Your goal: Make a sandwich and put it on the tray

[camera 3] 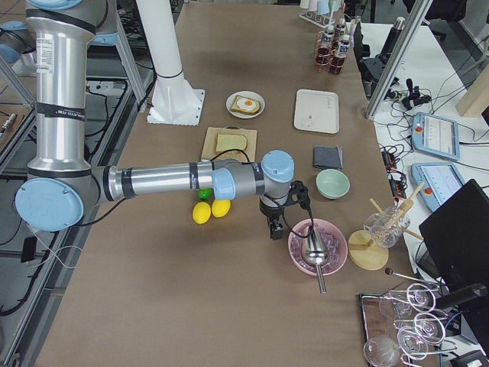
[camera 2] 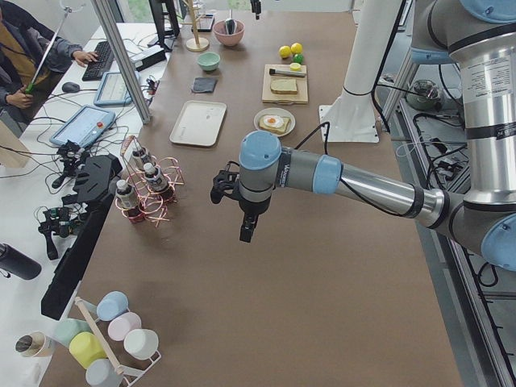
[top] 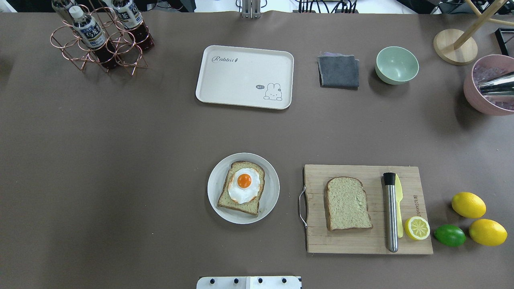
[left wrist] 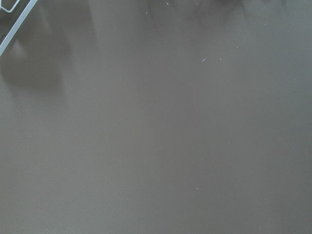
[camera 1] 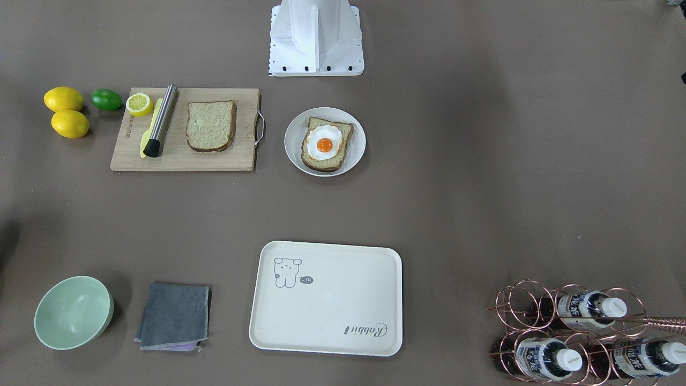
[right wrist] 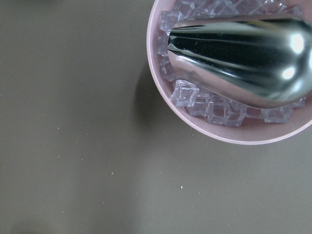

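One bread slice lies on the wooden cutting board. The other slice lies in the round white dish with the fried egg on top. The cream tray sits bare at the far side of the table. My left gripper shows only in the exterior left view, hanging above bare table near the bottle rack; I cannot tell if it is open or shut. My right gripper shows only in the exterior left and right views, beside the pink bowl; I cannot tell its state either.
A copper rack with bottles stands far left. A grey cloth and a green bowl sit right of the tray. A pink bowl of ice with a metal scoop stands far right. A steel rod, a yellow knife and a half lemon lie on the board, lemons and a lime by it.
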You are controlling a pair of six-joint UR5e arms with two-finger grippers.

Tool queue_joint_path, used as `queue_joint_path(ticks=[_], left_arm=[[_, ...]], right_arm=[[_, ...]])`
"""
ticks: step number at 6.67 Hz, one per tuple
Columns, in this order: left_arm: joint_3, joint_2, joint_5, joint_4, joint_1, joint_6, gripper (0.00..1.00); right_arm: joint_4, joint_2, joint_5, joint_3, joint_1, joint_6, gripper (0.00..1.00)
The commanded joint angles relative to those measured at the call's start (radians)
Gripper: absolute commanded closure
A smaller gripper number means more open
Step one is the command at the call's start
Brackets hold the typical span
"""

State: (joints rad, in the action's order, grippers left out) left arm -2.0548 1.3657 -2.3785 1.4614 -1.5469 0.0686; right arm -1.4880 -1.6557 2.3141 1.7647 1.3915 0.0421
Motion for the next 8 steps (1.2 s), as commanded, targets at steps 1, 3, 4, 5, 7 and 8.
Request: queue_joint_path(ticks=[1,3,4,5,7,8], left_arm=[[-0.002,-0.002,0.002,0.000,-0.005,-0.001,0.03],[-0.002,-0.002,0.002,-0.001,-0.007,-0.003,0.03],[-0.001,-0.002,0.007,-0.001,-0.009,-0.001,0.03],[-0.017,-0.002,0.001,-0.001,-0.010,-0.006,0.03],[-0.015,0.000,0.005,-0.004,-0.004,-0.003,0.03],[-0.013,0.000,0.007,-0.003,-0.004,-0.003,0.03]], right_arm=[[0.000,0.010,0.002,0.001,-0.011,-0.001,0.00],[-0.002,0.010,0.004,0.009,-0.011,-0.001,0.00],[0.000,0.008,0.004,0.009,-0.009,0.001,0.00],[-0.002,0.010,-0.004,0.006,-0.011,0.001,0.00],[-0.002,0.011,-0.009,0.009,-0.019,0.001,0.00],[-0.002,0.005,-0.007,0.003,-0.019,0.001,0.00]])
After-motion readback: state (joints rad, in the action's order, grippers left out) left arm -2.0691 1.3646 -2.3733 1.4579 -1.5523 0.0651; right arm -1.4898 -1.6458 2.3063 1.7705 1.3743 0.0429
